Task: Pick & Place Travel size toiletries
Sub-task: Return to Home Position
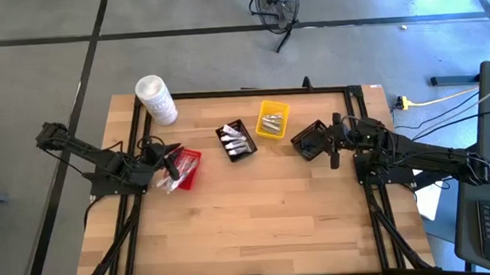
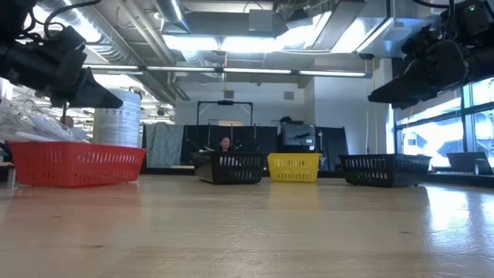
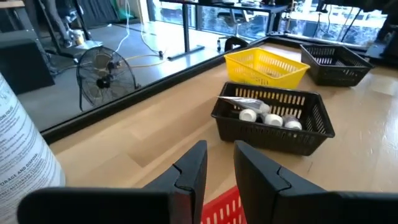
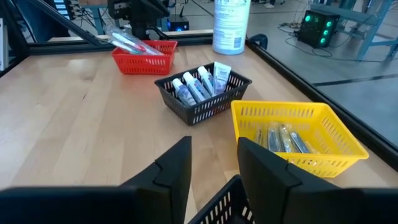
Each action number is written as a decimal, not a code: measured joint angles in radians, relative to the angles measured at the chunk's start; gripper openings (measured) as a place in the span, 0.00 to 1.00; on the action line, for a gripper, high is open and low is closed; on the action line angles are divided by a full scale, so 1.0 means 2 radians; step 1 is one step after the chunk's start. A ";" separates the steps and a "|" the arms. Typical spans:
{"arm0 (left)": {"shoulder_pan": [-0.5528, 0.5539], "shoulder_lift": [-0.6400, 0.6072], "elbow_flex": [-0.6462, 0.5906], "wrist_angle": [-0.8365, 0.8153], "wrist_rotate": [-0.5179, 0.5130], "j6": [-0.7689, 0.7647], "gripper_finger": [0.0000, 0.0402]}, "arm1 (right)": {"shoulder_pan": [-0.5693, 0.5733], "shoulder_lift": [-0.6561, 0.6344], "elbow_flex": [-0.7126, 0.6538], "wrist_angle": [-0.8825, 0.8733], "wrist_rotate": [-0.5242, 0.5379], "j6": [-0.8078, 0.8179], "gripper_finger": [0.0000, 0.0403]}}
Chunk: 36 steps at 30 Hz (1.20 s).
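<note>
The left gripper [image 1: 172, 163] hung over the red basket [image 2: 77, 166] at the 9 o'clock side of the counter [image 1: 259, 230]. Its fingers [image 3: 189, 174] were parted a little and grasped nothing. The right gripper [image 1: 326, 141] hung over the outer black basket [image 2: 384, 170] at about 2 o'clock. Its fingers [image 4: 270, 165] were likewise released, with a plain gap between them and nothing in it.

The travel size toiletries lay in the baskets. White tubes [image 4: 193, 87] lay side by side in the middle black basket [image 3: 267, 138] near 12 o'clock. Silvery sachets [image 4: 283, 140] lay in the yellow basket [image 4: 311, 163] at 1 o'clock, just beside the middle black one. Clear-wrapped sticks [image 4: 129, 42] were heaped above the rim of the red basket, under the left gripper. The outer black basket looked empty.

Seen level across the counter, the four baskets stood in a row, each apart from the next: red, black, yellow, black. A large white tub [image 1: 156, 99] stood upright at the 10 o'clock corner, near the red basket but not touching it. A fan [image 3: 102, 71] stood on the floor past the counter's 12 o'clock edge.
</note>
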 joint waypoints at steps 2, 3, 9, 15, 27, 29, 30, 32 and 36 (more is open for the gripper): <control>0.000 0.000 0.000 -0.001 0.004 0.001 0.19 | 0.000 0.000 0.000 -0.001 0.000 0.000 0.32; 0.000 0.000 0.000 -0.001 0.007 0.000 0.19 | 0.000 0.000 0.000 -0.001 0.001 0.000 0.31; 0.000 0.000 0.000 0.009 0.053 -0.002 0.19 | 0.000 0.000 0.000 -0.001 0.006 0.000 0.29; 0.000 0.000 -0.001 0.133 0.232 0.147 0.19 | 0.000 0.000 0.000 -0.001 0.006 0.013 0.27; 0.009 0.000 -0.001 0.197 0.360 0.218 0.19 | 0.000 0.000 0.000 -0.001 0.006 0.013 0.27; 0.015 0.001 -0.009 0.220 0.372 0.222 0.19 | 0.000 0.000 0.000 -0.001 0.006 0.013 0.28; 0.019 0.000 -0.021 0.250 0.379 0.229 0.19 | 0.000 0.000 0.000 -0.001 0.006 0.013 0.29; 0.026 0.000 -0.055 0.318 0.398 0.246 0.19 | 0.000 0.000 0.000 -0.001 0.008 0.011 0.30; 0.039 -0.002 -0.061 0.306 0.409 0.228 0.19 | 0.000 0.000 0.000 -0.001 0.008 0.009 0.32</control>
